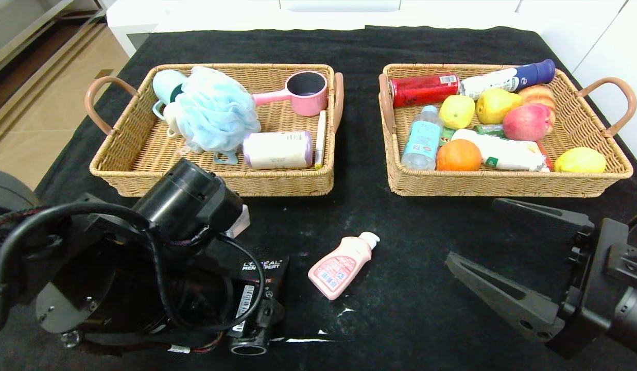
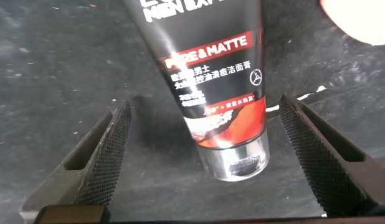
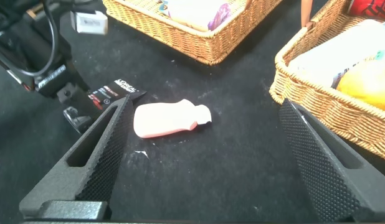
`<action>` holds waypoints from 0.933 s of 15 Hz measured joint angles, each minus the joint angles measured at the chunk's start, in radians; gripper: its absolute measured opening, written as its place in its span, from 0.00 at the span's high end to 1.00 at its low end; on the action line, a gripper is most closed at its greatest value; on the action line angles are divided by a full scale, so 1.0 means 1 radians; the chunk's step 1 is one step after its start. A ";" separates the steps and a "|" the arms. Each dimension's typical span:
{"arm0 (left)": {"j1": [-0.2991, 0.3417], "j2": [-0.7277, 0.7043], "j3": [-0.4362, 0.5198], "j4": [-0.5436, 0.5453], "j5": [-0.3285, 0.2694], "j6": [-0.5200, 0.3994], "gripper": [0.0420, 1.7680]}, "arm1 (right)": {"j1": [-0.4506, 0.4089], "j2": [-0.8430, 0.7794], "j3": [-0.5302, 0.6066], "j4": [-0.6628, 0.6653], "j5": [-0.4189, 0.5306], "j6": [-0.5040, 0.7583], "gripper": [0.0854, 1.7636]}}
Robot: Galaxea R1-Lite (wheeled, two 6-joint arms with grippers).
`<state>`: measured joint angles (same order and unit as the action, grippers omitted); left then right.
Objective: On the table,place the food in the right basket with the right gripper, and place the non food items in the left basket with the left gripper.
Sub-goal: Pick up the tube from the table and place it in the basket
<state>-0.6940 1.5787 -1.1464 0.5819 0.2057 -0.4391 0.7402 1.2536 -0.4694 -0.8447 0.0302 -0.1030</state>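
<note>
A black L'Oreal tube point(image 2: 205, 81) with a silver cap lies on the black cloth at the front left; it also shows in the head view point(image 1: 260, 281). My left gripper point(image 2: 205, 111) is open and low over it, one finger on each side of the cap end, not touching. A pink bottle point(image 1: 341, 265) with a white cap lies on the cloth at the front centre. My right gripper point(image 1: 472, 230) is open and empty at the front right, pointing toward the pink bottle point(image 3: 167, 119) from a distance.
The left basket point(image 1: 220, 186) holds a blue bath puff point(image 1: 215, 111), a pink cup point(image 1: 308, 93) and a white roll point(image 1: 277, 149). The right basket point(image 1: 503, 189) holds fruit, bottles and a red can point(image 1: 424, 89). Black cloth lies between the baskets.
</note>
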 joint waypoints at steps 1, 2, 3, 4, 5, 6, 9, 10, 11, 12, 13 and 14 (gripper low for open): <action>-0.001 0.007 0.002 -0.001 0.001 0.000 0.03 | 0.000 0.000 0.000 0.000 0.000 0.000 0.03; -0.001 0.015 0.003 0.000 0.002 0.000 0.03 | 0.000 0.000 0.000 0.000 0.000 0.000 0.03; -0.001 0.021 0.004 0.000 0.003 0.000 0.03 | 0.000 0.000 0.000 0.000 0.000 0.000 0.03; -0.002 0.026 0.004 0.000 0.003 0.000 0.03 | 0.000 0.000 0.000 0.000 0.000 0.000 0.03; -0.002 0.030 0.004 0.000 0.003 0.000 0.03 | 0.000 0.000 0.000 0.000 0.000 0.000 0.03; -0.002 0.033 0.004 0.000 0.003 0.000 0.03 | 0.000 0.000 0.000 0.000 0.000 0.000 0.03; -0.002 0.040 0.009 -0.002 0.003 0.000 0.05 | 0.000 0.000 0.000 0.000 0.000 0.000 0.03; -0.002 0.042 0.012 -0.003 0.003 0.000 0.17 | 0.001 0.000 0.001 0.000 0.000 0.000 0.03; -0.002 0.043 0.015 -0.003 0.002 0.000 0.26 | 0.001 0.000 0.001 0.000 0.000 0.000 0.03; -0.002 0.043 0.016 -0.003 0.002 0.000 0.34 | 0.001 0.001 0.001 0.000 0.000 0.000 0.03; -0.001 0.044 0.017 -0.003 0.002 0.000 0.42 | 0.002 0.001 0.001 0.000 0.000 0.000 0.03; -0.001 0.044 0.017 -0.003 0.001 0.000 0.48 | 0.002 0.001 0.002 0.000 0.000 0.000 0.03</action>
<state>-0.6951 1.6232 -1.1291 0.5787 0.2068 -0.4391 0.7421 1.2547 -0.4670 -0.8447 0.0302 -0.1034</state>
